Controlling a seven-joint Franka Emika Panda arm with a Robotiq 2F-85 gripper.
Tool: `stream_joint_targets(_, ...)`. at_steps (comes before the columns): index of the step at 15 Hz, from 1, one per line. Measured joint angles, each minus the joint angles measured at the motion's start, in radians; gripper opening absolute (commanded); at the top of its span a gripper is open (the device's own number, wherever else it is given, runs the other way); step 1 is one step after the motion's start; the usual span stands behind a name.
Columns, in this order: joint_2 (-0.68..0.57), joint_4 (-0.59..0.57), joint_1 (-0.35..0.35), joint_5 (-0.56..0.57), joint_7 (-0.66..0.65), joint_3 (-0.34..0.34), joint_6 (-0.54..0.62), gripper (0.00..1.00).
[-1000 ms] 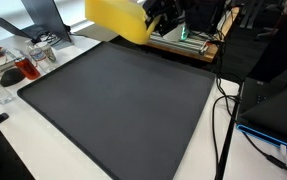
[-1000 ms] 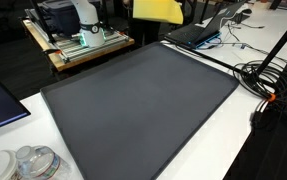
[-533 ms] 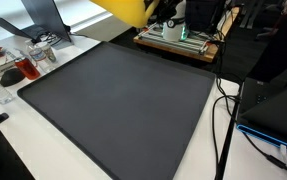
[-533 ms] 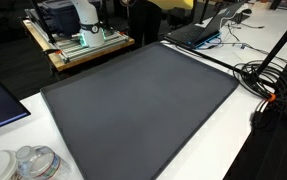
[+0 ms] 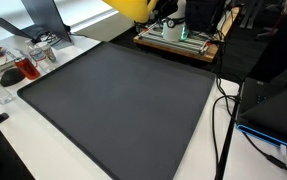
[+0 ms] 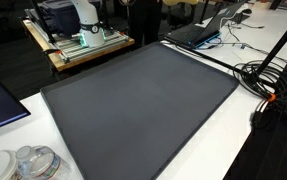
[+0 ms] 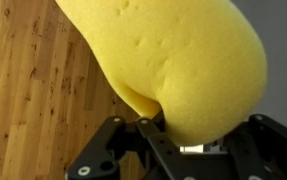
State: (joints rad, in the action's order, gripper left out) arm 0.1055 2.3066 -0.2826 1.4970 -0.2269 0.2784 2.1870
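Yellow sponge point(image 7: 173, 60) pinched by one edge in gripper point(image 7: 171, 135), jaws narrow, biting into foam. Held high above far edge of black mat point(image 5: 123, 100). Risk: shallow pinch on soft foam, could slip and drop near wooden platform point(image 5: 178, 38).

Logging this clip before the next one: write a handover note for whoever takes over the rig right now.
The claw is shut on the yellow sponge, pinching one end.
Sponge: held in the air, high up near the far edge of the dark mat in an exterior view.
Done: sponge gripped and clear of every surface.
Left: sponge not yet set down anywhere.
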Motion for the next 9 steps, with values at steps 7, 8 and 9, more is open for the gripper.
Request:
stream_joint_targets(7,0.002,0.000,0.001,-0.003,0.001,-0.006,0.040,0.96)
stream_joint_targets(8,0.002,0.000,0.001,-0.003,0.001,-0.007,0.044,0.99)
stream_joint_targets(9,0.002,0.000,0.002,-0.004,0.001,-0.008,0.046,1.00)
